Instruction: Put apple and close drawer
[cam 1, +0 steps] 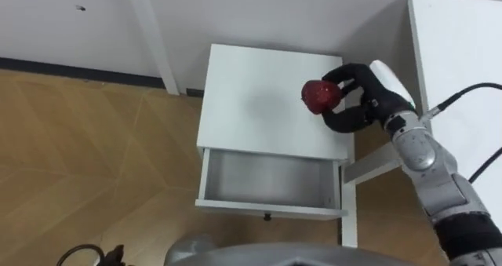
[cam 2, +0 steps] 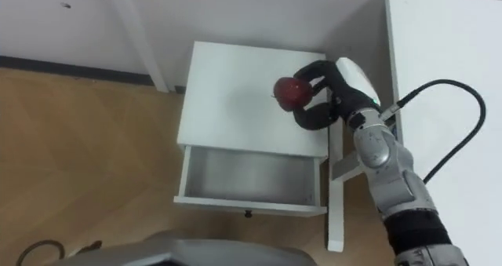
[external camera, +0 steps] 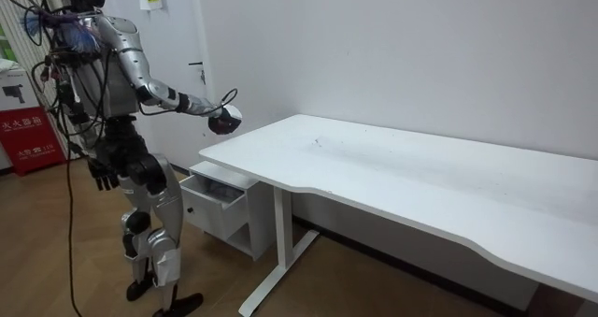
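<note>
Your right hand (cam 1: 367, 101) held the apple (cam 1: 319, 97), fingers curled round it, above the cabinet (cam 1: 251, 101); its drawer (cam 1: 267, 180) stood open below.

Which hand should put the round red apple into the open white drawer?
The right. The right hand is curled round the round red apple, held over the small white cabinet just behind its open white drawer. The left hand hangs down at the robot's hip, far from both.

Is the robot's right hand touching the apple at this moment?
Touching. In the left eye view the right hand has its fingers curled round the apple, with no gap between them.
</note>
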Tool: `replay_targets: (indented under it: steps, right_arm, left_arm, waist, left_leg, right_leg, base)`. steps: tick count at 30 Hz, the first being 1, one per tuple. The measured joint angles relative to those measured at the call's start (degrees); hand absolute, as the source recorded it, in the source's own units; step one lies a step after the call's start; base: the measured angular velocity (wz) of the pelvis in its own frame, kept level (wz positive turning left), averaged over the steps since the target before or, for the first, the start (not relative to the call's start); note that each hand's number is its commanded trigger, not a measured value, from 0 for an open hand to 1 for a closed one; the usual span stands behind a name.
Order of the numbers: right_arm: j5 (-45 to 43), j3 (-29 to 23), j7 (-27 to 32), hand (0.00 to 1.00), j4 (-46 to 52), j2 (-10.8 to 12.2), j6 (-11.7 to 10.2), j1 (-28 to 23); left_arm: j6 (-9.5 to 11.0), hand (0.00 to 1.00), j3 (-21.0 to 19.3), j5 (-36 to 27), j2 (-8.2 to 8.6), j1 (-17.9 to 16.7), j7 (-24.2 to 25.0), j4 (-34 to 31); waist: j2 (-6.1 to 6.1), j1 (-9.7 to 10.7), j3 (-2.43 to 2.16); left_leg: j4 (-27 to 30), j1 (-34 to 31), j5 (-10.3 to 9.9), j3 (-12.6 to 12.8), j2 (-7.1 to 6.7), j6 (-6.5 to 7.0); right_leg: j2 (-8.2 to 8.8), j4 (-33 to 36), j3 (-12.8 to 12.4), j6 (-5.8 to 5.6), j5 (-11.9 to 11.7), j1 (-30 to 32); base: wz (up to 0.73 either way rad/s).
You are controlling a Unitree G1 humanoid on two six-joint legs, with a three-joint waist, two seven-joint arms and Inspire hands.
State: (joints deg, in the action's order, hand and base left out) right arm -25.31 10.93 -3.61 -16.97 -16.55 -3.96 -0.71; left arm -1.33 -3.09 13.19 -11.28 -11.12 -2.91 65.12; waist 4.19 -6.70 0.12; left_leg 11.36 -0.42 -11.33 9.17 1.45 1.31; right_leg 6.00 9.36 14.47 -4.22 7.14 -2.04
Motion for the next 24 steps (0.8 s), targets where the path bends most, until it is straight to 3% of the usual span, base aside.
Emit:
replay_targets:
  steps: [4,10,18,19,20,21,24]
  right_arm:
    - [-1.4,3.5,-2.3,1.0,-0.3,1.8,0.3,-0.6]
    - [-3.9,3.8,-4.6,1.0,-0.3,2.1,0.3,-1.0]
    - [-8.9,4.1,-5.8,1.0,-0.7,2.1,1.6,-2.9]
    - [-9.1,4.1,-5.8,0.7,-0.7,2.1,1.6,-3.1]
    - [-9.2,4.1,-5.9,0.2,-0.7,2.1,1.7,-3.2]
    - [-9.6,4.1,-5.9,0.0,-0.7,2.1,1.7,-3.3]
    - [-10.4,4.2,-5.9,0.0,-0.8,2.3,2.4,-3.3]
  left_arm:
    - [0.1,0.0,0.0,0.0,0.63,0.8,-0.2,-0.3]
    - [0.2,0.0,0.0,0.0,1.28,1.5,-0.4,-0.4]
    - [0.1,0.0,0.0,-0.1,1.5,1.7,-0.4,-0.5]
    - [0.1,0.0,0.0,-0.1,1.51,1.8,-0.4,-0.5]
    - [0.1,0.0,0.0,-0.1,1.51,1.8,-0.4,-0.5]
    - [0.1,0.0,0.0,-0.1,1.52,1.9,-0.4,-0.5]
    - [0.1,0.0,0.0,-0.1,1.56,2.3,-0.4,-0.5]
  waist:
    - [0.1,-0.1,-0.01]
    - [-0.75,-0.2,0.51]
    - [-1.01,-0.3,0.41]
    - [-1.01,-0.3,0.41]
    - [-1.01,-0.3,0.41]
    - [-1.0,-0.3,0.4]
    - [-0.99,-0.3,0.4]
  left_leg:
    - [0.0,-0.1,0.0,0.0,-0.08,0.0]
    - [-0.1,-0.5,0.0,0.0,-0.03,0.0]
    - [0.0,-1.1,0.1,-0.1,-0.15,-0.09]
    - [0.0,-1.1,0.1,-0.1,-0.16,-0.09]
    - [0.0,-1.1,0.1,-0.1,-0.16,-0.09]
    - [0.0,-1.4,0.1,-0.1,-0.15,-0.08]
    - [0.2,-1.9,0.1,-0.2,-0.14,-0.08]
  right_leg:
    - [0.12,-0.7,-0.2,0.0,0.0,-0.2]
    - [0.03,-0.7,-0.2,0.0,0.0,0.1]
    - [-0.05,-0.7,-0.1,0.0,0.0,0.5]
    - [-0.04,-0.7,-0.1,0.0,0.0,0.6]
    - [-0.03,-0.7,-0.1,0.0,0.0,0.6]
    - [-0.01,-0.7,-0.1,0.0,0.0,0.9]
    - [0.0,-0.7,-0.1,0.0,0.0,1.3]
  base:
    - [0.0]
    - [0.0]
    - [0.0]
    - [0.0]
    - [0.0]
    - [0.0]
    - [0.0]
